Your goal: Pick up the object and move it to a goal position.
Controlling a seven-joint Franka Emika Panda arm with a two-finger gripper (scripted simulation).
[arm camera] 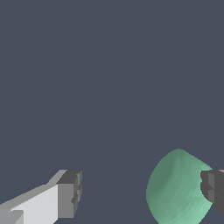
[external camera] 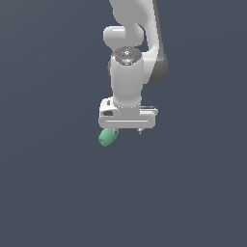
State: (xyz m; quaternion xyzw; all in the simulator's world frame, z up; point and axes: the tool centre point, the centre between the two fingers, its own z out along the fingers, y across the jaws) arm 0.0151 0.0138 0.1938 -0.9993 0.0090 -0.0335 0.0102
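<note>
Approach step, nothing grasped: gripper [external camera: 126, 129] has its fingers spread apart, the object [external camera: 108, 137] sitting at its 8 o'clock in the exterior view, against one fingertip [arm camera: 213, 188]; next, probably recentre over it, then close.

Small mint-green cyl. object [external camera: 108, 137] [arm camera: 177, 188], rounded ends, matte, tilted, just under gripper [external camera: 126, 131] at ext. view's left.
</note>
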